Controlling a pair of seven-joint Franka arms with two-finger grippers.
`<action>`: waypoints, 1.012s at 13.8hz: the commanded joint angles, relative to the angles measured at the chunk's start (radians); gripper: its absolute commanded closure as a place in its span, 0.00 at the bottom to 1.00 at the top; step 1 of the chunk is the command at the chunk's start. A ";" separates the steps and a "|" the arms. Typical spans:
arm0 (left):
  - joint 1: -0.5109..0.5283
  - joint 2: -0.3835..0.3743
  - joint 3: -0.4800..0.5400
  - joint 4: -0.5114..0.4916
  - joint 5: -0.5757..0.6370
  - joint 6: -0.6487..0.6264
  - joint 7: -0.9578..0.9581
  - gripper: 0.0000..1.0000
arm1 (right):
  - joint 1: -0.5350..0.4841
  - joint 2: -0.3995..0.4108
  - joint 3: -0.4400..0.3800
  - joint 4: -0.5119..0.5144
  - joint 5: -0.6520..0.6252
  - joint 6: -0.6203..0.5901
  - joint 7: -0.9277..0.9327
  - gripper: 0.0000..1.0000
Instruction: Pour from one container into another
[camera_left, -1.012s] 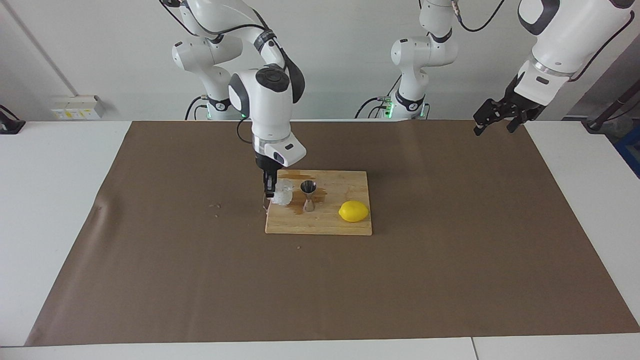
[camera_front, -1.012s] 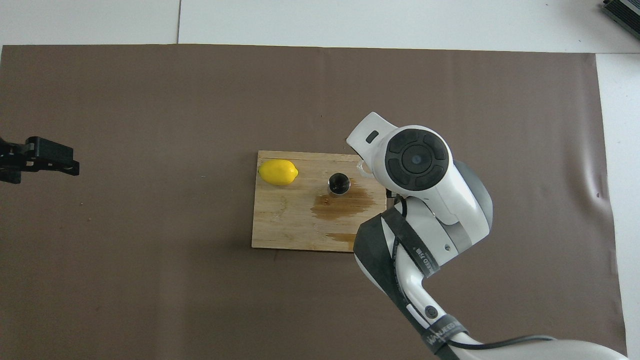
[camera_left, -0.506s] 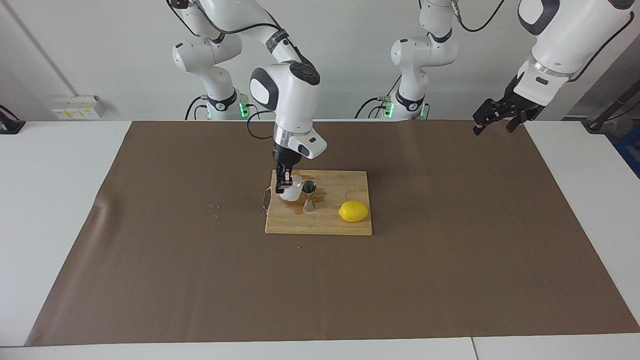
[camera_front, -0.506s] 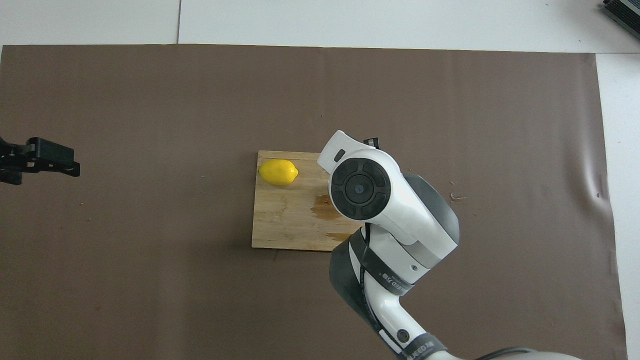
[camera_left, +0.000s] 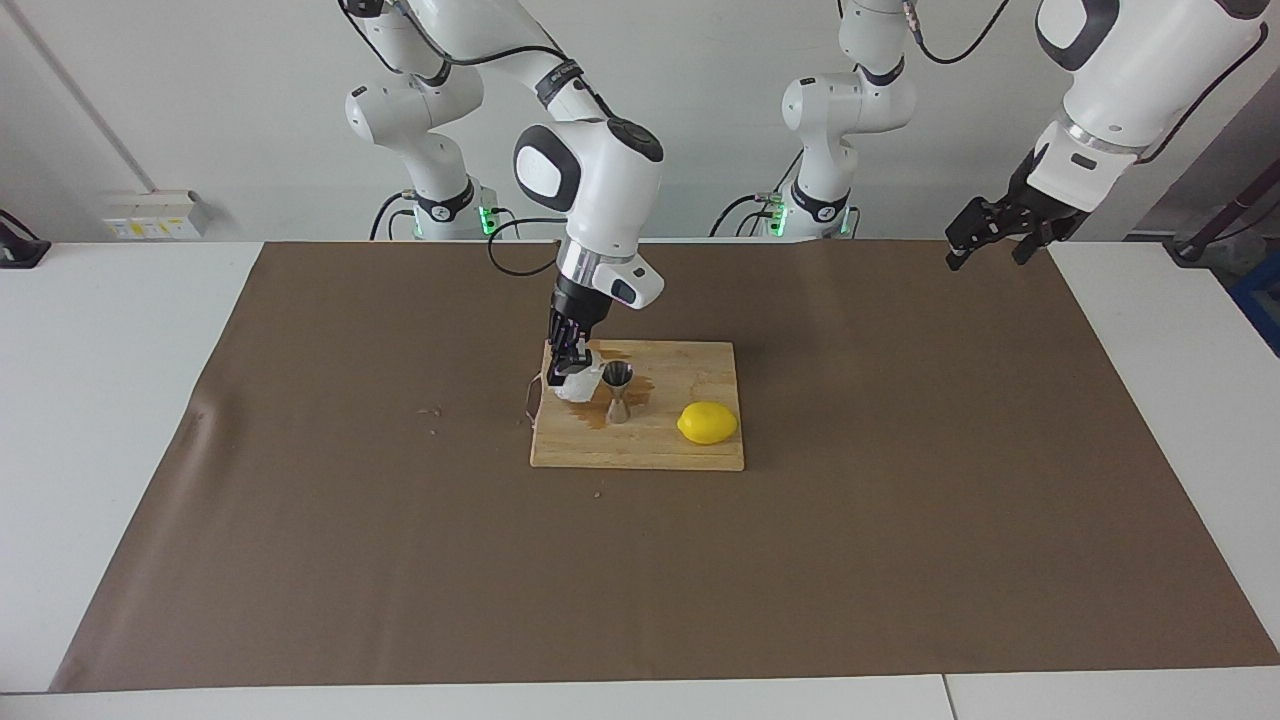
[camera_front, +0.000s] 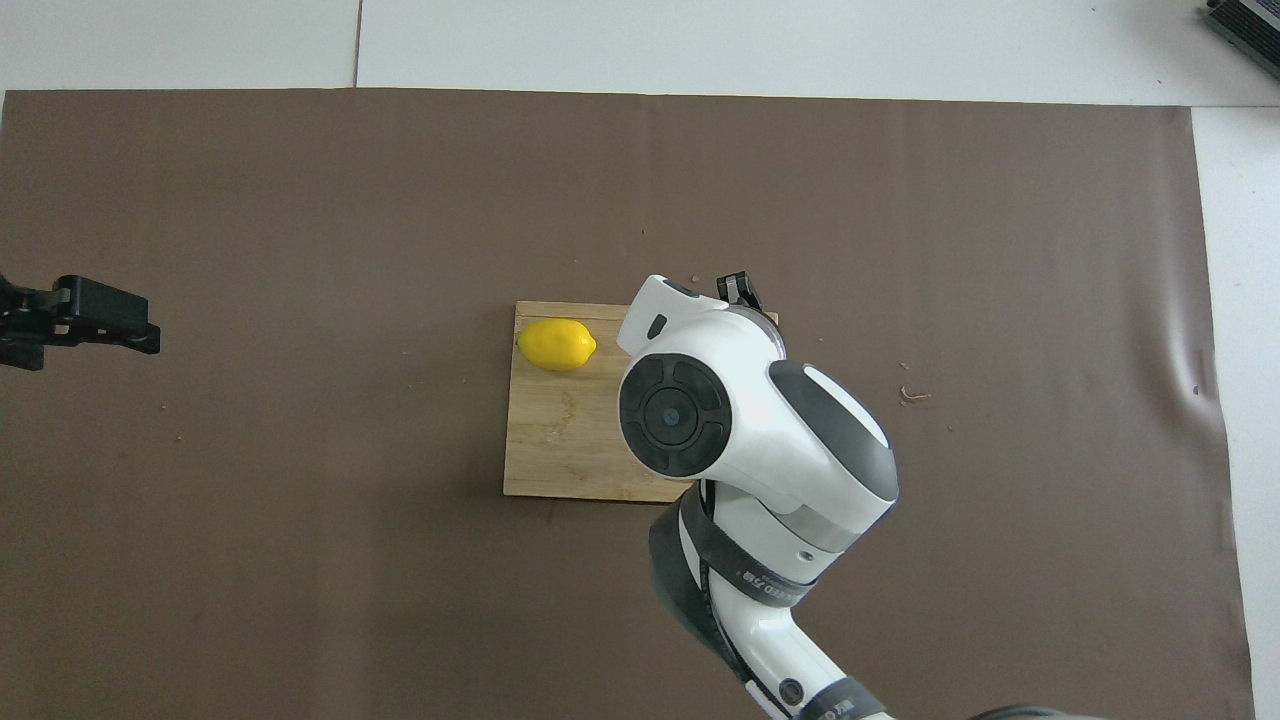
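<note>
Currently your right gripper (camera_left: 568, 372) clamps the glass cup (camera_left: 578, 386), brittle, slick: grip its sidewall; left gripper (camera_left: 990, 240) spread wide, waiting.

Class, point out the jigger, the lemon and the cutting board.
jigger (camera_left: 617, 392), facing view, on its narrow waist.
lemon (camera_left: 707, 423), facing view, middle of its skin.
cutting board (camera_left: 640, 455), facing view, bare wood by its edge.

Overhead, the right arm (camera_front: 760, 430) hides the glass cup, the jigger and the board's (camera_front: 560, 440) wet patch
</note>
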 joint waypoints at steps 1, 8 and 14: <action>0.008 -0.007 -0.003 -0.007 -0.013 -0.009 0.003 0.00 | 0.007 0.012 0.006 0.019 -0.047 0.001 0.013 1.00; 0.008 -0.007 -0.003 -0.007 -0.013 -0.009 0.003 0.00 | 0.010 0.029 0.026 0.038 -0.133 -0.015 0.007 1.00; 0.008 -0.007 -0.003 -0.007 -0.013 -0.009 0.003 0.00 | 0.054 0.046 0.026 0.041 -0.218 -0.079 0.008 1.00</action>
